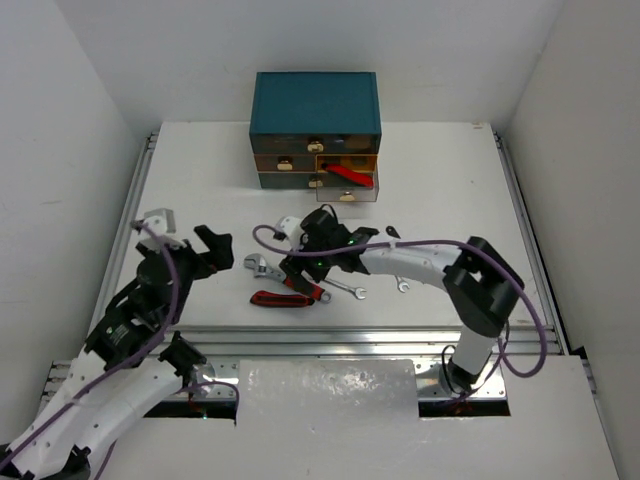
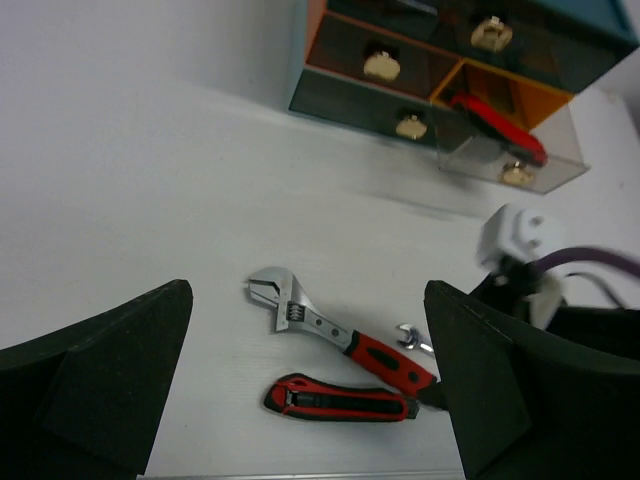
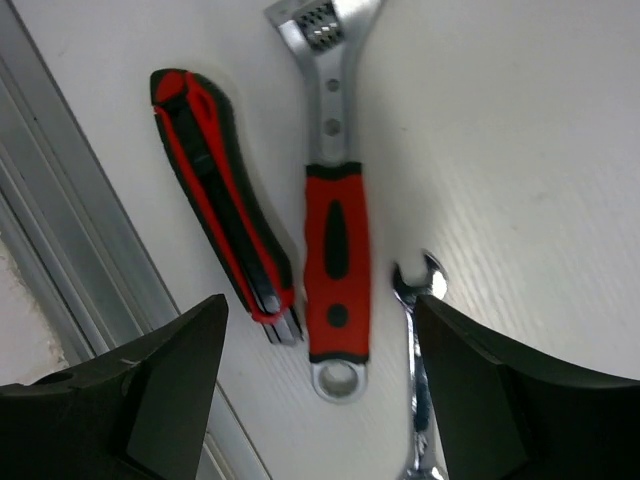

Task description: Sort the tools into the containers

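Note:
A red-handled adjustable wrench (image 1: 262, 266) lies on the white table, with a red-and-black utility knife (image 1: 278, 299) just in front of it. My right gripper (image 1: 301, 275) is open and hovers over the wrench handle (image 3: 337, 258), with the knife (image 3: 222, 195) and a silver spanner (image 3: 418, 330) between its fingers. My left gripper (image 1: 213, 252) is open and empty to the left of the tools. It looks at the wrench (image 2: 330, 330) and the knife (image 2: 340, 397). The teal chest (image 1: 315, 100) stands at the back. Its open drawer (image 1: 350, 190) holds a red tool (image 1: 345, 176).
A silver spanner (image 1: 348, 289) and a smaller spanner (image 1: 402, 284) lie right of the wrench. A small black spanner (image 1: 391, 231) lies further back. The other drawers (image 2: 385, 65) are shut. A metal rail (image 1: 350, 335) runs along the table's near edge.

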`<state>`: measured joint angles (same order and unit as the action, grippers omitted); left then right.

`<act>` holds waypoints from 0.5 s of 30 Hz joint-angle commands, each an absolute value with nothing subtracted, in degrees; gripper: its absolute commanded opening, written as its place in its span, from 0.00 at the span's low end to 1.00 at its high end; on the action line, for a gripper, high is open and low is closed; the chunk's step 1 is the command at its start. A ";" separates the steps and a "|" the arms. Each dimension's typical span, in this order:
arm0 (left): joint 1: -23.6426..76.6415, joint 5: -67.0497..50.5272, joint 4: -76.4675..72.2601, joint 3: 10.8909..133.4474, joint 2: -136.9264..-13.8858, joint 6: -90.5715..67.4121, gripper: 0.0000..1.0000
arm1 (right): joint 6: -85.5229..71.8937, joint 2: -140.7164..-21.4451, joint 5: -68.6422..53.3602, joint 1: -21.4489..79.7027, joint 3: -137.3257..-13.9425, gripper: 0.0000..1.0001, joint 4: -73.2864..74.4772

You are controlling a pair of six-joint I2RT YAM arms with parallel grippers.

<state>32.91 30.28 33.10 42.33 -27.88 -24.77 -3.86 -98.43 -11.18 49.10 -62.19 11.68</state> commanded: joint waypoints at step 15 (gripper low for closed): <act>32.17 33.66 31.64 44.21 -21.62 -25.40 1.00 | 4.83 -117.24 -8.09 61.26 -80.51 0.73 18.90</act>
